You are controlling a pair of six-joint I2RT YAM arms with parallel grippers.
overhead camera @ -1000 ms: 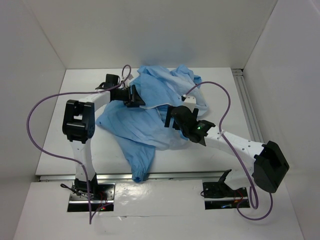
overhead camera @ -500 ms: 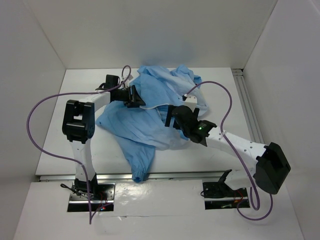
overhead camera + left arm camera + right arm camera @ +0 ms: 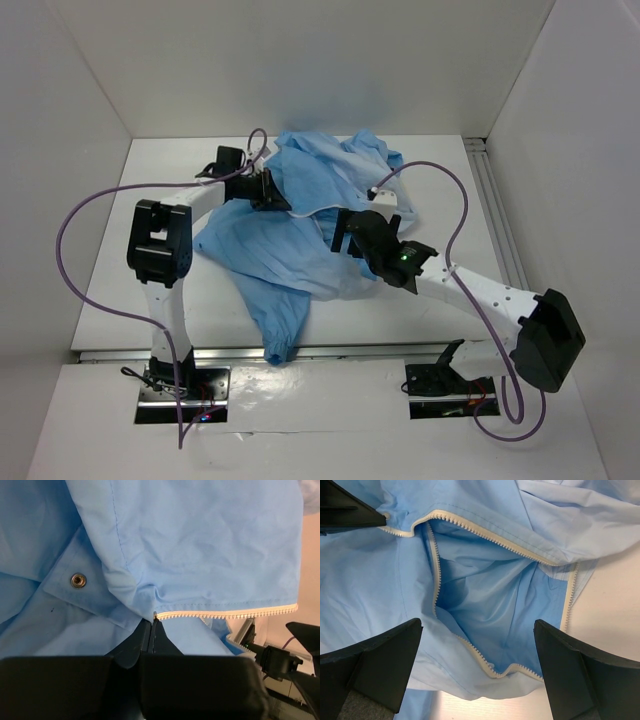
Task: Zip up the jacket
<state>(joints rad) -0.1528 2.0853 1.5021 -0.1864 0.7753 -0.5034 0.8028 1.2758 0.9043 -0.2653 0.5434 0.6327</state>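
**Zip not started: one edge held, the front gaping open**

Your jacket (image 3: 300, 250) lies in a crumpled heap in the middle of the table (image 3: 380, 320), one sleeve trailing toward the near edge. Nothing is zipped. In the right wrist view the white zipper edging (image 3: 485, 532) splits into two separate runs with an open pocket of blue lining between them, so the halves have yet to be brought together.

Your left gripper (image 3: 154, 625) is clamped on the jacket right at the end of a toothed edge, beside a metal snap (image 3: 76, 580), with the teeth running away from it in a fairly straight line. Your right gripper (image 3: 476, 625) hangs over the open front with its jaws spread wide, holding nothing and touching no fabric that I can see.

By my reading, the whole job is ahead of you: find the slider, seat the other edge in it, then draw it along.

What you cannot rely on here:
- No view shows the slider or its pull tab; it may be under a fold.
- You cannot tell which end of the zip the left gripper holds.
- The far run of teeth passes out of sight in the left wrist view at the fabric's edge.
- The overhead view shows the fingertips of both grippers only from afar
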